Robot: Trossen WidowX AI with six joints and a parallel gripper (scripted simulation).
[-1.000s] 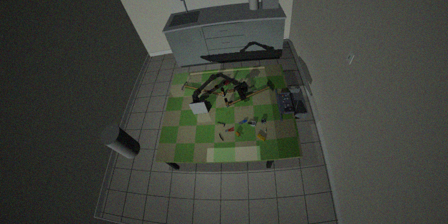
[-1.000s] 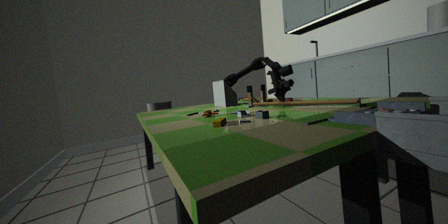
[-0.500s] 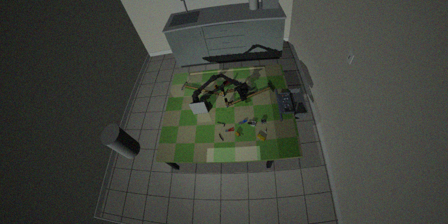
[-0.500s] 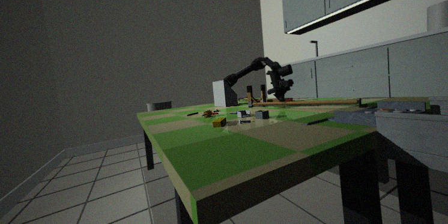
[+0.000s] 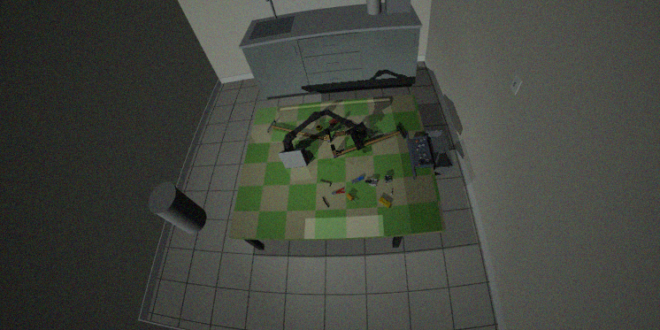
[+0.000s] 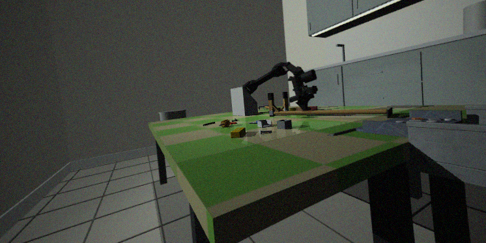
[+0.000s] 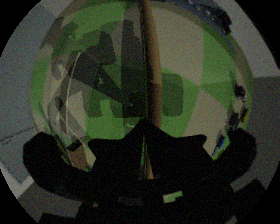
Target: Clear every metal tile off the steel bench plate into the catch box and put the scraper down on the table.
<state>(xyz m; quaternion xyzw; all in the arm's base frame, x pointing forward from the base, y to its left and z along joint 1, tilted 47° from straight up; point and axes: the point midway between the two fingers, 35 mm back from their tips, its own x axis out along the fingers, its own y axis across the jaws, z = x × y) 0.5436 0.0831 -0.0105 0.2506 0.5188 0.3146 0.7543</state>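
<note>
The long scraper, a wooden-handled tool with a dark head (image 5: 379,141) (image 6: 333,112) (image 7: 155,75), is lying on the green-and-tan checked table, its long axis running from near the arm toward the blue-grey steel bench plate (image 5: 412,154) (image 6: 380,127) (image 7: 183,5). I am seeing my single black gripper (image 5: 359,146) (image 6: 305,107) (image 7: 143,121) hanging low over the handle, fingers pressed together, apparently pinching nothing. In the wrist view, the handle is passing beneath the fingertips and leading away. I judge that gripping is needing opened fingers straddling that line. The top view is showing small tiles (image 5: 421,147) (image 6: 449,119) (image 7: 206,11) scattered across the plate; the exterior view, almost edge-on, is instead revealing the handle's upright end post (image 5: 333,149) (image 6: 270,103).
</note>
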